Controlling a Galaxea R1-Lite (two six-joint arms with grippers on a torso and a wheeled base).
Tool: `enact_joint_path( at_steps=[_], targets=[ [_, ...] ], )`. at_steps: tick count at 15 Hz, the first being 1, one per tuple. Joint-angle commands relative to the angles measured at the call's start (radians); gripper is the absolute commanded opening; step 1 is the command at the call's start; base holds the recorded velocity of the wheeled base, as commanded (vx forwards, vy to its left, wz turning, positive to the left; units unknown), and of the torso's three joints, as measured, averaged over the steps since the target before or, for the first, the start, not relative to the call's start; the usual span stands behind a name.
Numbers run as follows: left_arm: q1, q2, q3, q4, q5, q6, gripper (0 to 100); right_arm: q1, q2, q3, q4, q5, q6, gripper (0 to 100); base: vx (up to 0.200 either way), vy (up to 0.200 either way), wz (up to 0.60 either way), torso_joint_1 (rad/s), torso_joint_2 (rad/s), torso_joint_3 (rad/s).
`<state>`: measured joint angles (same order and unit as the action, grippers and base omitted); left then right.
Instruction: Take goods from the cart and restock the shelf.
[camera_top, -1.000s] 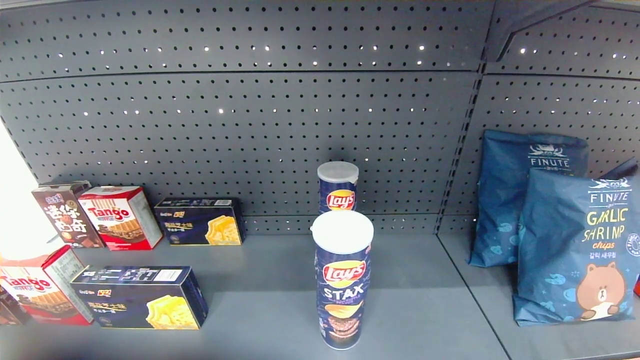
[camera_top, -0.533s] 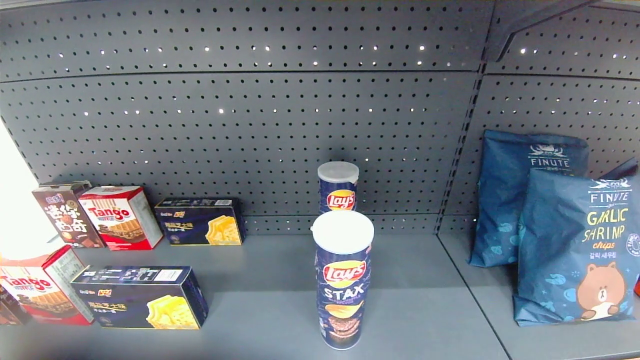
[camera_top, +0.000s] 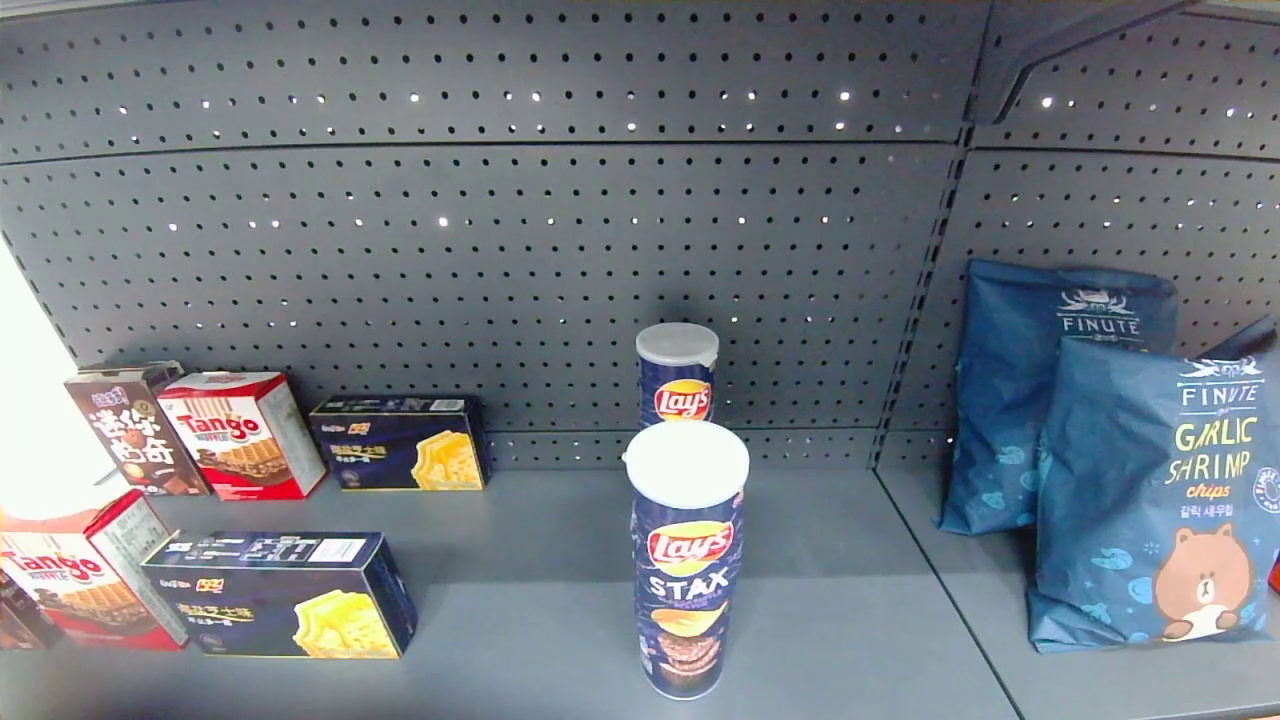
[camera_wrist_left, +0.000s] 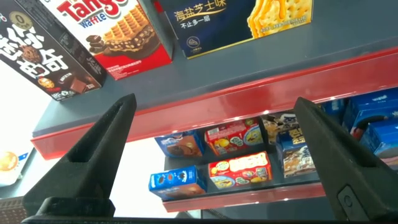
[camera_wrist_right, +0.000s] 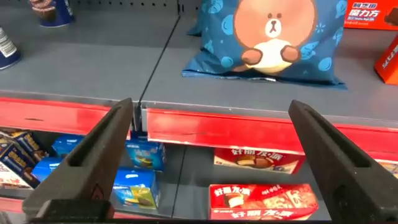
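The goods already stocked stand on the shelf (camera_top: 850, 600). I count two cans of crisps in the middle of the frame: the front can (camera_top: 687, 560) near the bottom edge and the rear can (camera_top: 677, 375) directly behind it against the back panel. At the right are two blue bags, the front bag (camera_top: 1150, 500) leaning partly over the rear bag (camera_top: 1020, 390). At the left are five full boxes: the rear cracker box (camera_top: 400, 443), the front cracker box (camera_top: 280, 595), the rear wafer box (camera_top: 240, 435), the front wafer box (camera_top: 85, 570) and one chocolate box (camera_top: 135, 430).

The left gripper (camera_wrist_left: 214, 102) hangs before the shelf's red edge with its fingers spread wide and nothing between them. The right gripper (camera_wrist_right: 212, 104) is the same, fingers apart and empty.

The cans are probably light, stiff tubes with smooth sides. They are tall enough to tip, so take one around mid-body, not by the lid. The bags look soft and puffy with brittle contents, so pinch the top seam gently. The boxes seem rigid and light, and are best held across the narrow faces.
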<state>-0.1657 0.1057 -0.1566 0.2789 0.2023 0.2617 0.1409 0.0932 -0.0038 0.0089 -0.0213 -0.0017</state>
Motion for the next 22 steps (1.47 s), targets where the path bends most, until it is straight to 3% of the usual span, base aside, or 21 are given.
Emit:
enact_joint_path(
  at_steps=[1, 2, 3, 5, 7, 10, 14, 15, 16, 18, 19, 20, 21, 22],
  targets=[
    [0.000, 0.000, 0.000, 0.000, 0.000, -0.001, 100, -0.001, 0.003, 0.001, 0.000, 0.000, 0.000, 100, 0.000, 0.000, 0.00, 0.000, 0.00, 0.000],
    [0.000, 0.000, 0.000, 0.000, 0.000, 0.001, 100, -0.012, 0.007, 0.001, 0.000, 0.000, 0.000, 100, 0.000, 0.000, 0.00, 0.000, 0.00, 0.000],
    [0.000, 0.000, 0.000, 0.000, -0.001, 0.001, 100, -0.127, 0.011, -0.001, 0.000, 0.000, 0.000, 100, 0.000, 0.000, 0.00, 0.000, 0.00, 0.000],
    [-0.001, 0.000, 0.000, 0.000, -0.003, 0.001, 100, -0.191, -0.006, 0.001, -0.001, -0.002, 0.003, 100, 0.000, 0.000, 0.00, 0.000, 0.00, 0.000],
    [-0.005, 0.000, -0.001, 0.000, -0.006, -0.009, 100, -0.138, -0.093, 0.001, 0.000, -0.002, 0.002, 100, 0.000, 0.000, 0.00, 0.000, 0.00, 0.000],
    [-0.006, 0.000, 0.000, 0.000, -0.011, -0.013, 100, -0.139, -0.087, 0.001, -0.001, -0.002, 0.002, 100, 0.000, 0.000, 0.00, 0.000, 0.00, 0.000],
    [-0.017, 0.000, 0.002, -0.001, -0.015, -0.053, 100, -0.139, -0.087, 0.001, 0.000, -0.002, 0.002, 100, 0.000, 0.000, 0.00, 0.000, 0.00, 0.000],
    [-0.018, 0.000, 0.005, -0.006, -0.046, -0.061, 100, -0.139, -0.087, 0.001, -0.001, -0.002, 0.002, 100, 0.000, 0.000, 0.00, 0.000, 0.00, 0.000],
    [-0.008, 0.000, 0.026, -0.050, -0.239, -0.073, 100, -0.139, -0.087, 0.001, -0.001, -0.002, 0.002, 100, 0.000, 0.000, 0.00, 0.000, 0.00, 0.000],
    [0.049, 0.000, 0.077, -0.149, -0.531, -0.118, 100, -0.139, -0.087, 0.001, -0.001, -0.002, 0.002, 100, 0.000, 0.000, 0.00, 0.000, 0.00, 0.000],
    [0.049, 0.000, 0.080, -0.155, -0.564, -0.136, 100, -0.139, -0.087, 0.001, 0.000, -0.002, 0.002, 100, 0.000, 0.000, 0.00, 0.000, 0.00, 0.000],
    [0.054, 0.000, 0.083, -0.162, -0.511, -0.190, 100, -0.139, -0.087, 0.001, 0.000, -0.002, 0.002, 100, 0.000, 0.000, 0.00, 0.000, 0.00, 0.000],
    [0.060, 0.000, 0.108, -0.208, -0.382, -0.213, 100, -0.139, -0.087, 0.001, 0.000, -0.002, 0.002, 100, 0.000, 0.000, 0.00, 0.000, 0.00, 0.000],
    [0.060, -0.001, 0.157, -0.302, -0.230, -0.214, 100, -0.139, -0.087, 0.001, 0.000, -0.002, 0.002, 100, 0.000, 0.000, 0.00, 0.000, 0.00, 0.000]
  ],
)
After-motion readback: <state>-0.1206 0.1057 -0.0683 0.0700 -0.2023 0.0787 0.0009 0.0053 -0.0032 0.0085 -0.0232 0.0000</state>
